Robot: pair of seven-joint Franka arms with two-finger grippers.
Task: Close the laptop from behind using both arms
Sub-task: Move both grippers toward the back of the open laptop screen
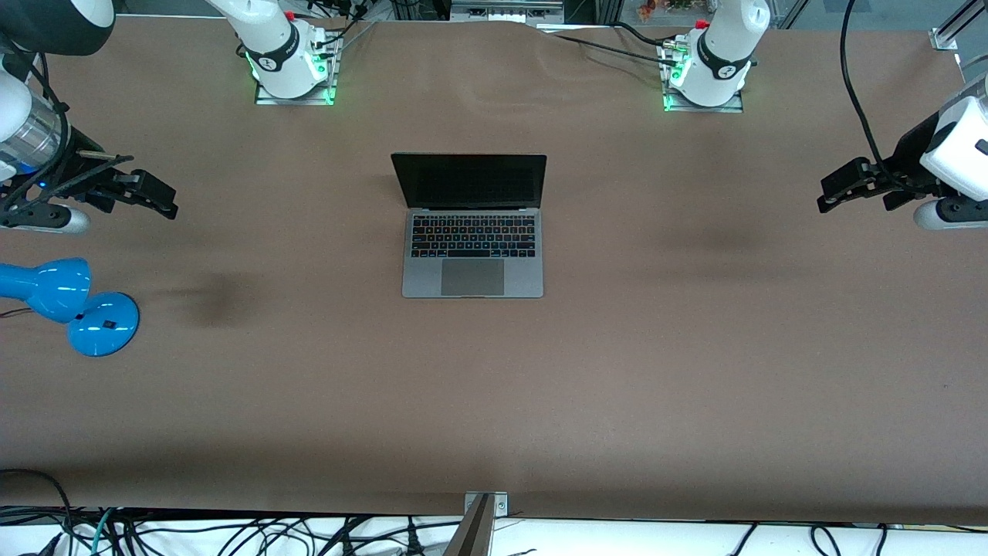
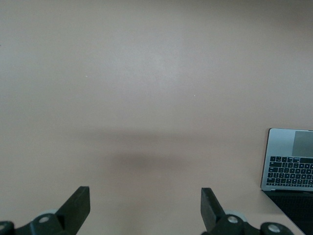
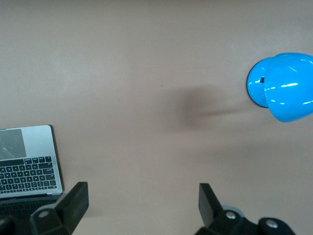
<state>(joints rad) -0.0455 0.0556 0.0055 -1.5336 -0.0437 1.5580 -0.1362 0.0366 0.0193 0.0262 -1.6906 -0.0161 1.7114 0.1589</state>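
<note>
The grey laptop (image 1: 472,232) lies open in the middle of the table, its dark screen upright and facing the front camera. It also shows at the edge of the left wrist view (image 2: 289,161) and of the right wrist view (image 3: 27,164). My left gripper (image 1: 834,191) is open and empty, up over bare table toward the left arm's end. My right gripper (image 1: 158,199) is open and empty, up over bare table toward the right arm's end. Both are well apart from the laptop. In the wrist views the left gripper (image 2: 145,205) and the right gripper (image 3: 144,203) have wide-spread fingers over bare table.
A blue desk lamp (image 1: 77,305) stands at the right arm's end of the table, nearer the front camera than the right gripper; it also shows in the right wrist view (image 3: 283,85). The brown table (image 1: 494,401) spreads all round the laptop. Cables lie along the table's front edge.
</note>
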